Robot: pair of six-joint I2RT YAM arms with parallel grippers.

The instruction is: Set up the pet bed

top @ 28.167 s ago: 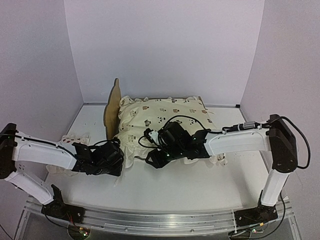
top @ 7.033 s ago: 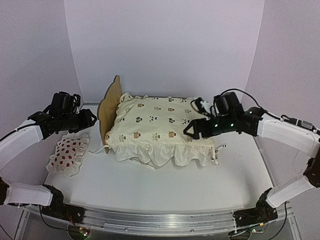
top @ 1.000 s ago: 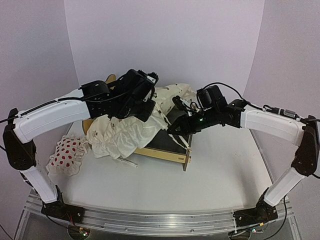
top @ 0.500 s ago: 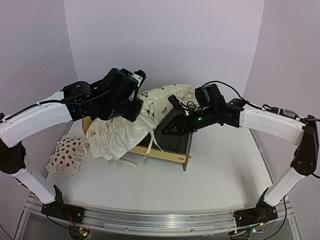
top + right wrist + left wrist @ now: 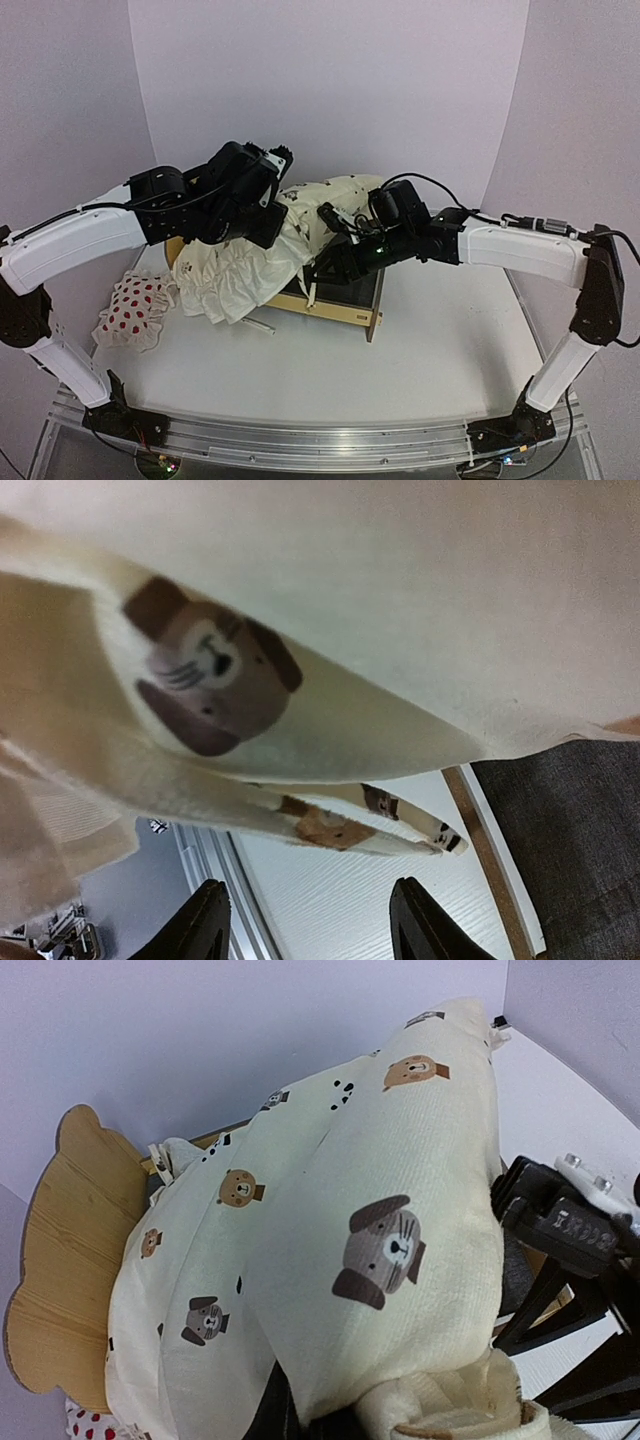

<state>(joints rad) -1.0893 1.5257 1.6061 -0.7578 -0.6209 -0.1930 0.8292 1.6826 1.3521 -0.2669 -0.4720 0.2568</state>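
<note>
Small pet bed (image 5: 338,312) of light plywood, with low side rails, a short leg showing at the near right corner, and a dark grey fabric base laid bare at the foot end; stands near the middle of the white table (image 5: 450,345), between the two arms. Headboard (image 5: 60,1260) cut in a rounded bear-ear outline, upright at the left end, mostly hidden in the overhead view behind the left arm and the cloth. Long axis runs from far left to near right, at a slant to the table's near edge; head toward the left wall, foot toward the right arm's side.

Cream ruffled cushion (image 5: 245,275), printed with small animal faces, raised clear of the foot half of the frame; hangs bunched over the head end and spills past the near rail to the left. Left gripper (image 5: 265,225) clamped tight on the cushion's upper fabric, holding it aloft; fingers buried in cloth in the wrist view. Right gripper (image 5: 310,925) parted, nothing between the fingers, poised under the lifted edge above rail and grey base; touching cloth or not, cannot tell.

White pillow with red spots (image 5: 130,312) lying at the left, just beside the hanging ruffle.
</note>
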